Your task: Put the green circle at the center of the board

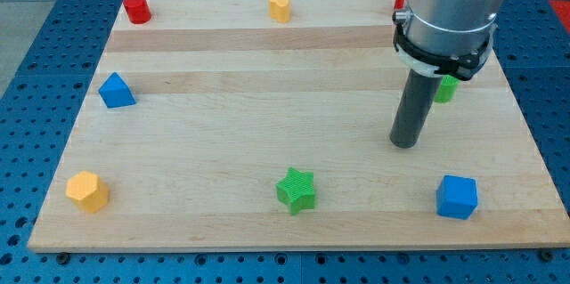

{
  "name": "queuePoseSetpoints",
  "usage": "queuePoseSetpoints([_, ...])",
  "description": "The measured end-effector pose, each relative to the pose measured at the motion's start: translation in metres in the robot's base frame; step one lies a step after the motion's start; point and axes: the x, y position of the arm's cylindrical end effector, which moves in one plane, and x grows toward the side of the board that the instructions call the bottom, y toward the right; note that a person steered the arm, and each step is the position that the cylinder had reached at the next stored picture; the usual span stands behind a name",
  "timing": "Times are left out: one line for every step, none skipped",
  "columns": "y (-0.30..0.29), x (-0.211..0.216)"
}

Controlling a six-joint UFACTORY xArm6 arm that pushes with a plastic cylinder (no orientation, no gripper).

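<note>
The green circle (446, 89) stands near the board's right side, mostly hidden behind my rod and the arm's housing. My tip (404, 144) rests on the board just below and left of the green circle, a short way from it. A green star (297, 190) lies at the lower middle. A blue cube (457, 197) sits at the lower right, below my tip and to its right.
A red cylinder (136, 8) is at the top left and a yellow block (280, 6) at the top middle. A red block (402, 0) peeks out behind the arm at the top right. A blue triangular block (116, 91) is at the left, an orange hexagon (87, 191) at the lower left.
</note>
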Motion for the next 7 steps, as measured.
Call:
queuePoseSetpoints([0.013,-0.001])
queuePoseSetpoints([0.065,-0.001])
queuePoseSetpoints([0.123,-0.02])
queuePoseSetpoints([0.118,-0.049])
queuePoseSetpoints([0.093,-0.069])
queuePoseSetpoints([0.05,-0.08])
queuePoseSetpoints([0.046,-0.08])
